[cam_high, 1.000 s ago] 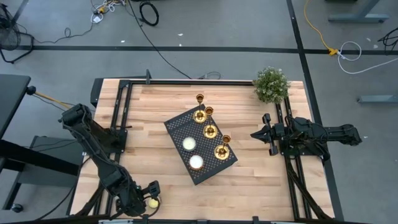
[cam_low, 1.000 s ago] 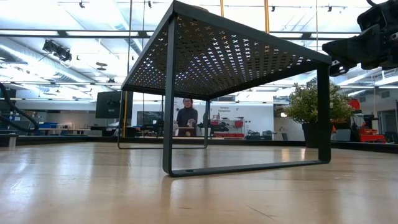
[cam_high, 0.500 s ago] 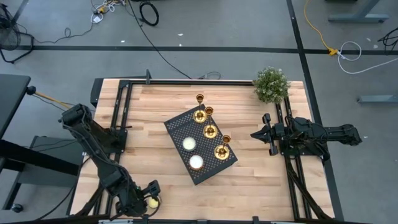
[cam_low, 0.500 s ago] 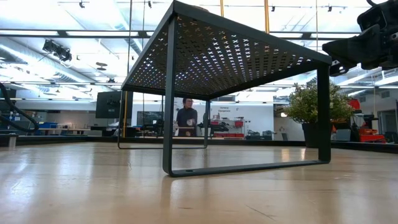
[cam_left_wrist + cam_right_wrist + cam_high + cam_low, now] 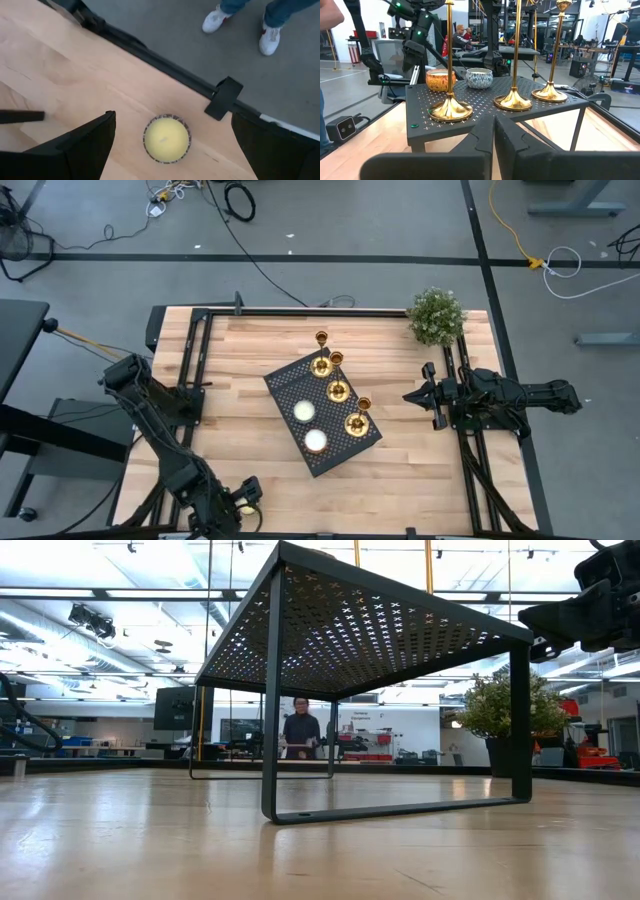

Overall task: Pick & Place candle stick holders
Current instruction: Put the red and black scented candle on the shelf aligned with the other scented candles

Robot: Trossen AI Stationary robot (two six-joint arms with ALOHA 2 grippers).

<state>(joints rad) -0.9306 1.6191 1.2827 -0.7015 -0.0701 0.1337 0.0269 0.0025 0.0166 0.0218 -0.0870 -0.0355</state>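
Left hand [image 5: 243, 502] now nearer table edge, over yellow candle [image 5: 166, 139].

Even bright overhead light throughout. Low view: ceiling strip lights glare, worktop [image 5: 320, 840] shows broad pale reflections, near surface soft, room behind sharper. Perforated rack [image 5: 370, 630] backlit, dark. High view crisp, shadows faint. Left wrist view: dark fingers [image 5: 75, 150] blurred. Candle stick holders [image 5: 515, 75] gleam, sharp.

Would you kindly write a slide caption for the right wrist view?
Right gripper, shut, faces a black rack holding three brass candle stick holders and two candles.
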